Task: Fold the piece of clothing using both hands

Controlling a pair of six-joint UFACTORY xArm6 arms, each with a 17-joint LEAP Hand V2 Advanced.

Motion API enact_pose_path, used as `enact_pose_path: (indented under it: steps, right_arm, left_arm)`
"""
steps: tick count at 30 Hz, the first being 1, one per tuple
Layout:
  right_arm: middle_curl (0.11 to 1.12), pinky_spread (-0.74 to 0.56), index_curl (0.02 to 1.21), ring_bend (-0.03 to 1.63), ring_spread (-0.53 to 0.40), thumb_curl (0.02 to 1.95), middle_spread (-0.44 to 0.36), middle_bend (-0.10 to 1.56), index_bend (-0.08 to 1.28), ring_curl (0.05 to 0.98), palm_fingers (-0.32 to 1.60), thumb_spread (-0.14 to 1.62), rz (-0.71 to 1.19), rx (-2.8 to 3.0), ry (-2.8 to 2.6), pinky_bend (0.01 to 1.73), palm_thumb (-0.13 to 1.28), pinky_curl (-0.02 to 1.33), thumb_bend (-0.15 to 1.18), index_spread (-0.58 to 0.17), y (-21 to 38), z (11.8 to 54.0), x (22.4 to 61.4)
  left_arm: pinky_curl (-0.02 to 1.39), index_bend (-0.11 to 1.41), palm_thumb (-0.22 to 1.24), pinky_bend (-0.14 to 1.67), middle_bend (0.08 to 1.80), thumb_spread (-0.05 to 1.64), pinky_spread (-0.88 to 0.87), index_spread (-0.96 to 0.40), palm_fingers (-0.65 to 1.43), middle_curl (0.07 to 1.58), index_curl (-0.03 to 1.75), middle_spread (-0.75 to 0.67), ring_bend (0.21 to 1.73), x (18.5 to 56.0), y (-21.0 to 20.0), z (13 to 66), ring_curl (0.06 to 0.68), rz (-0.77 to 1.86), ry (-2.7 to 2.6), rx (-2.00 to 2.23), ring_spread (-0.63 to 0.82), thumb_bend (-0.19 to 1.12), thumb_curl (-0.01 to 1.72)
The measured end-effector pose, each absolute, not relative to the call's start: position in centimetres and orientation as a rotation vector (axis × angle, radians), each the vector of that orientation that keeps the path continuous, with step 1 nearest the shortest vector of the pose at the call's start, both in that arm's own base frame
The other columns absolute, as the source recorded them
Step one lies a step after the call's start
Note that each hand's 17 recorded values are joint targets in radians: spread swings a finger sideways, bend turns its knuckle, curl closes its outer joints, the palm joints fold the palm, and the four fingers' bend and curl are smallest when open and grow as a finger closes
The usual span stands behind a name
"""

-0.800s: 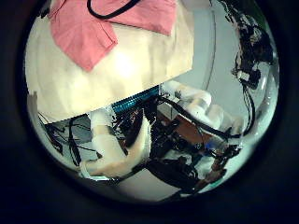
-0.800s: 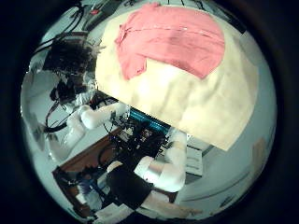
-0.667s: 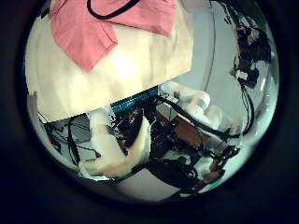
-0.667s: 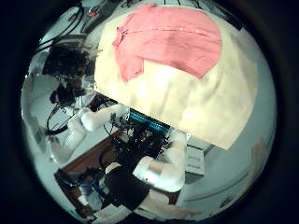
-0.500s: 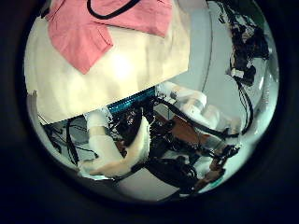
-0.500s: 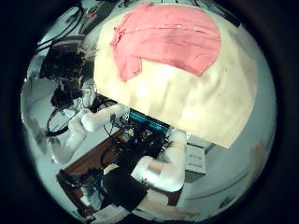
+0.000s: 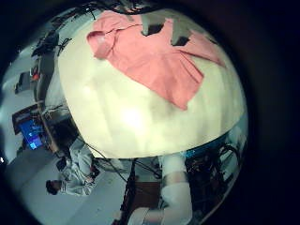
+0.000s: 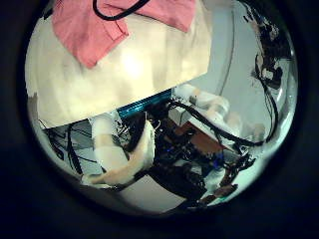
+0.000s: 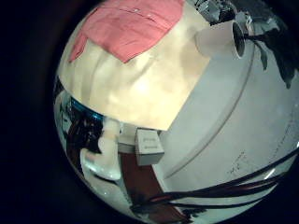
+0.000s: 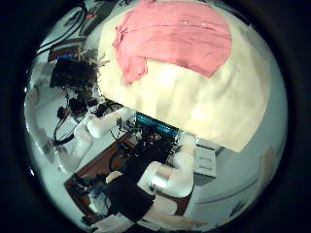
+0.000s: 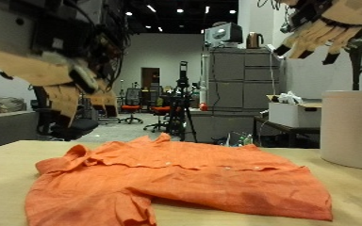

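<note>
Garment: an orange shirt (image 11: 181, 184) is seen lying spread out and flat on the pale tabletop (image 11: 6, 155), unfolded — one short sleeve (image 11: 66, 162) is turned toward the left hand's side. It is also shown from above in the palm views (image 7: 155, 58) (image 10: 175, 37) (image 9: 131, 28) (image 8: 95, 25).

Table: a light wooden tabletop (image 7: 141, 117) is seen beneath the shirt; the shirt is placed toward one end of it, with bare surface left around it.

Left hand: the left hand (image 11: 68, 52) is held high above the table, clear of the shirt, nothing being grasped. Its fingers (image 11: 81, 80) are spread and hang loosely downward — relaxed, not curled.

Right hand: the right hand (image 11: 329, 30) is likewise raised well above the table, apart from the shirt. Its fingers (image 11: 294, 40) are extended and splayed, nothing being held.

Contact: the shirt is touched by neither hand.

Beside the table: a white cylindrical object (image 11: 353, 127) is seen standing upright at the tabletop's edge on the right hand's side, also shown in the right little finger side palm view (image 9: 220, 39).
</note>
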State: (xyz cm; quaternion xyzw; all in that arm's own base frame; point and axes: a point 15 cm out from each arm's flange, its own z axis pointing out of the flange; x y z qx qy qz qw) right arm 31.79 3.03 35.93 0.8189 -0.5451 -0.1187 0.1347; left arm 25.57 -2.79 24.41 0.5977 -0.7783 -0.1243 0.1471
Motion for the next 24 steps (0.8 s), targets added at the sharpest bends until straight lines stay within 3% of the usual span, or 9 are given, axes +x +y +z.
enact_pose_path:
  steps: [15, 24]
  right_arm:
    - [0.33, 0.28, 0.30, 0.20, 0.192, 0.21, 0.086, 0.19, 0.17, 0.260, 0.12, 1.24, -0.431, 2.355, -1.572, 0.27, 0.06, 0.32, -0.02, -0.275, 4.2, 34.2, 32.0]
    - [0.32, 0.27, 0.30, 0.19, 0.192, 0.20, 0.084, 0.19, 0.17, 0.254, 0.11, 1.26, -0.470, 2.333, -1.548, 0.26, 0.06, 0.32, -0.01, -0.269, 4.1, 32.8, 32.3]
  left_arm:
    - [0.33, 0.16, 0.38, 0.29, 0.17, 1.14, 0.46, 0.17, -0.04, 0.29, 0.27, 0.28, 0.47, 27.9, -2.6, 16.9, 0.241, -0.406, -2.359, 1.695, 0.49, -0.02, 0.28]
    - [0.33, 0.14, 0.31, 0.30, 0.18, 1.04, 0.47, 0.19, -0.06, 0.27, 0.26, 0.33, 0.46, 28.7, -1.5, 13.2, 0.234, -0.538, -2.375, 1.710, 0.51, -0.03, 0.28]
